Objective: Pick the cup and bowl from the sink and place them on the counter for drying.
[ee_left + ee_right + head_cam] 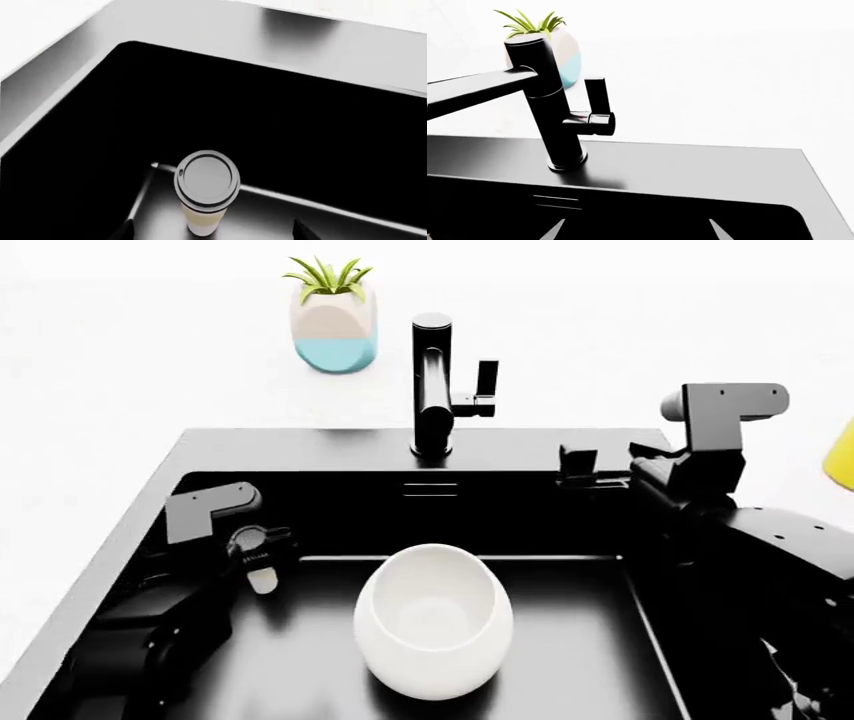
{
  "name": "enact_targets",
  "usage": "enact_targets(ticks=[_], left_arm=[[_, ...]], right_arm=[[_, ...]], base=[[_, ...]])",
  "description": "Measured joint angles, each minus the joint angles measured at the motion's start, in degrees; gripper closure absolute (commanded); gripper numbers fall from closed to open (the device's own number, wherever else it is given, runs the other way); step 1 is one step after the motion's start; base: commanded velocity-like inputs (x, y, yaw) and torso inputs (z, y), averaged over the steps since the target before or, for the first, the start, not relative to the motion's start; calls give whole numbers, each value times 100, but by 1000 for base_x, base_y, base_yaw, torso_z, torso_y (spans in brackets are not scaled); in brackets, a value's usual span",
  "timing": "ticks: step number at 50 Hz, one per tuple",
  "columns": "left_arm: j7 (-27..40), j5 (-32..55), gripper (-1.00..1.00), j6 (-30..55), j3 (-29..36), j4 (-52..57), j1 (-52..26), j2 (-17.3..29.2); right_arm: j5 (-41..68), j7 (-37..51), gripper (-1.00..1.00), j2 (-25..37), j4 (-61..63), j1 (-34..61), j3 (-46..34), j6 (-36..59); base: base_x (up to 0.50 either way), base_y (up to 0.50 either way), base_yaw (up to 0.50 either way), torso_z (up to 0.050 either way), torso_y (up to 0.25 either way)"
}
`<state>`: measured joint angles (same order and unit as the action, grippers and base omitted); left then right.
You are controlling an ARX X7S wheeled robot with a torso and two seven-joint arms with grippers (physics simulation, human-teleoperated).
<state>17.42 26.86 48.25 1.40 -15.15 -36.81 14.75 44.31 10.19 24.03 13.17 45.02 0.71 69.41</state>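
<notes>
While one cup [206, 192] stands upright on the floor of the black sink [561, 630], a single white bowl [433, 620] sits tilted at the basin's middle, its mouth turned up and toward the back wall. Cup and bowl are apart: the slim cream tumbler is at the left side, near the left wall, and in the head view only a pale sliver of it [264, 582] shows, tucked between the fingers of the left gripper [262, 558]. That gripper's jaws are spread, one on each side of the cup; whether the pads touch it cannot be made out. From the left wrist camera the cup's grey rim faces the lens and just two dark fingertip corners enter the edge of the picture. The left arm reaches down into the basin from the near left corner. The right arm is raised over the sink's right rim, its gripper [594, 468] level with the back ledge and parted around nothing; the right wrist camera catches only two thin fingertip points. One black faucet [434, 390] rises from the back ledge. Beyond it, on the white counter [160, 390], stands one white-and-blue plant pot [332, 335]. A yellow object [841, 455] is cut off at the right edge, too little of it visible to identify
</notes>
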Motion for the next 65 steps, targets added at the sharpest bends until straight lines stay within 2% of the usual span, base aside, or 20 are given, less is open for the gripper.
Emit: enact_targets(ticks=[22,35,47,65], left_arm=[[-815,-696,-100,-2334,469,-2481,-491,-196],[-1396,-989,-100,-3705,536,-4722,-1237,-237],[-1691,-1504,-100,-4160,179,-5599,-1501,-314],[-1977,-2295,-100,-4570,-263,-5920,-1614,-478]], right_arm=[[27,5,-100,-85,-19,-258,7,-214],[19,3,-100,-121,-71,-327,-34,-315],[2,7,-100,-149,-120,-411,-71,-409],[-2,6,-100,-177,-174,-512,-113,-528]], base=[[0,0,0,0,0],[0,0,0,0,0],[0,0,0,0,0],[0,0,0,0,0]])
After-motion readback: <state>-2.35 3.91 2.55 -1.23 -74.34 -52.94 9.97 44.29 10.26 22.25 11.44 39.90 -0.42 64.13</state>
